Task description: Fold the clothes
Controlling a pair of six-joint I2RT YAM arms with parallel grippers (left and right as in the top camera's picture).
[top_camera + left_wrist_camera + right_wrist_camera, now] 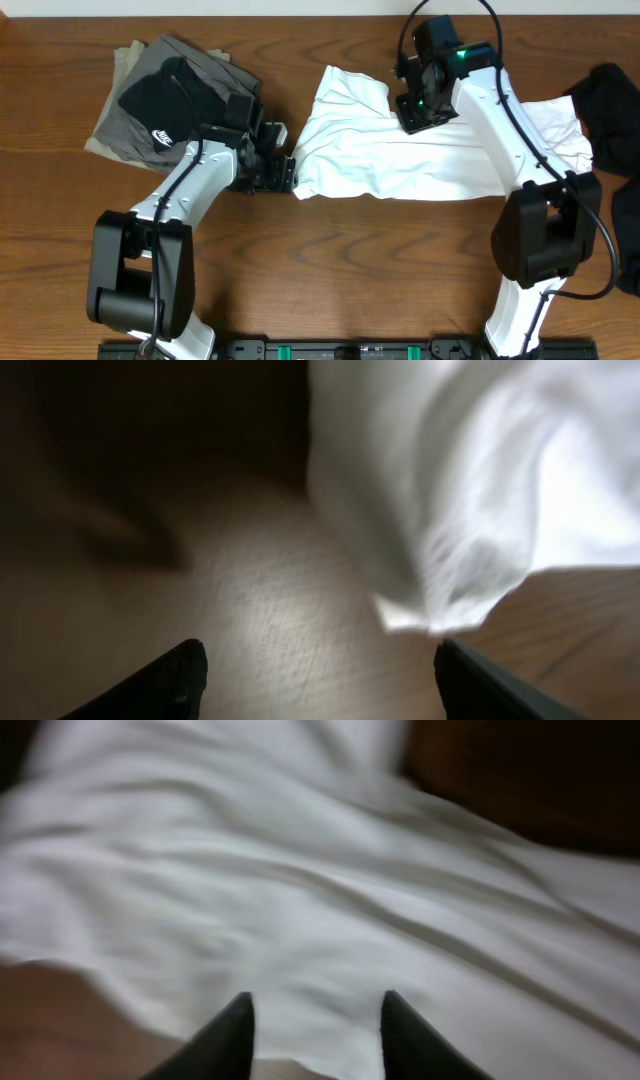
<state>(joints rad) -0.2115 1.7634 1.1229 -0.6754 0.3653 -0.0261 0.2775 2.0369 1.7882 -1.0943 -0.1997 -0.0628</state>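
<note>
My left gripper (318,660) sits with its jaws spread and empty, just beside the left edge of the white shirt (400,160). I judge it is placed there to catch that hem. My right gripper (315,1015) hangs parted above the shirt's upper middle, with nothing pinched. The shirt lies crumpled and unfolded, and the folded pile (165,95) rests to its left.

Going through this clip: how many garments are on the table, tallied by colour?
White garment: 1
Grey garment: 1
Beige garment: 1, under the grey one
Black garments: 2, one on the grey one, one at the right edge
Total: 5
</note>
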